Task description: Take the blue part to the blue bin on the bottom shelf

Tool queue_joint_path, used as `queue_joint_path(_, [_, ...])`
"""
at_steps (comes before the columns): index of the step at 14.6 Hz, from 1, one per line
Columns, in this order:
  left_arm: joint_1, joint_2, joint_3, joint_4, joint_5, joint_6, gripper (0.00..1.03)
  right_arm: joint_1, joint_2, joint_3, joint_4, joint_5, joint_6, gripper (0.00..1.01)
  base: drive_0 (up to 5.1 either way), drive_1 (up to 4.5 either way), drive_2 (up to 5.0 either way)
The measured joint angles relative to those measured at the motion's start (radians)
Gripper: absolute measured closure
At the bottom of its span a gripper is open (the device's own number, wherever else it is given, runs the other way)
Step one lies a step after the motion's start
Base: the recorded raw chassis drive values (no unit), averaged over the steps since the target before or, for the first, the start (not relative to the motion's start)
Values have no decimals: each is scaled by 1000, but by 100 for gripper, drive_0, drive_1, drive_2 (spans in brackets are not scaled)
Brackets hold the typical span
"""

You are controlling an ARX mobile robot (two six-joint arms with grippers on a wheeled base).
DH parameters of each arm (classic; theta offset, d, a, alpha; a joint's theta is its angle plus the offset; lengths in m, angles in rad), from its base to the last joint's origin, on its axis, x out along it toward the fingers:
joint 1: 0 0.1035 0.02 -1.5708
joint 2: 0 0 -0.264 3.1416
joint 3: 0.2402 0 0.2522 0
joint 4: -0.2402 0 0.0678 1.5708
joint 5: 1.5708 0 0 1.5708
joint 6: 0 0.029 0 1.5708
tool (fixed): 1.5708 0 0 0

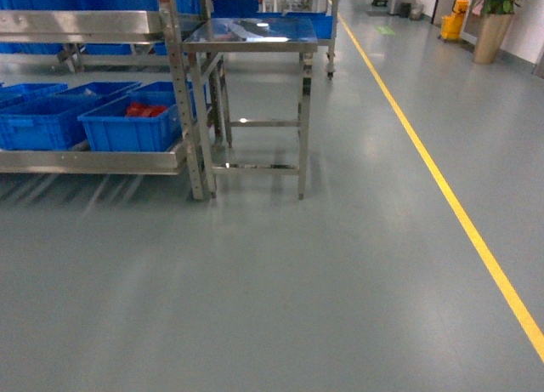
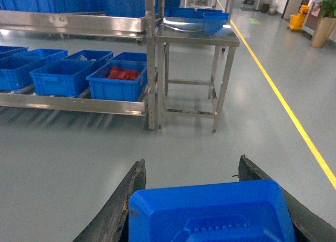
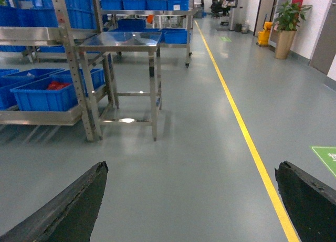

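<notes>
My left gripper [image 2: 192,160] is shut on the blue part [image 2: 210,210], a flat-topped blue plastic piece held between both dark fingers above the grey floor. The bottom shelf [image 2: 73,103] lies ahead to the left and carries several blue bins [image 2: 60,76]. The bin nearest the rack post [image 2: 116,83] holds red pieces. In the head view the bottom shelf [image 1: 93,160] and that bin [image 1: 132,128] are at the left, with neither gripper showing. My right gripper [image 3: 191,166] is open and holds nothing; the shelf [image 3: 42,116] is far to its left.
A bare steel table [image 1: 251,35] stands right beside the rack's end post [image 1: 189,111]. An upper rack level [image 1: 76,22] carries more blue bins. A yellow floor line [image 1: 442,188] runs along the right. A potted plant [image 1: 497,18] and a yellow bucket [image 1: 453,22] stand far back.
</notes>
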Motion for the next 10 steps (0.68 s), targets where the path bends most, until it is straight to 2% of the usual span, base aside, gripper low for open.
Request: queue_joint_path(10, [0, 0, 0, 0, 0, 0, 59, 0, 0, 0, -2, 0, 0, 3, -3, 427, -433])
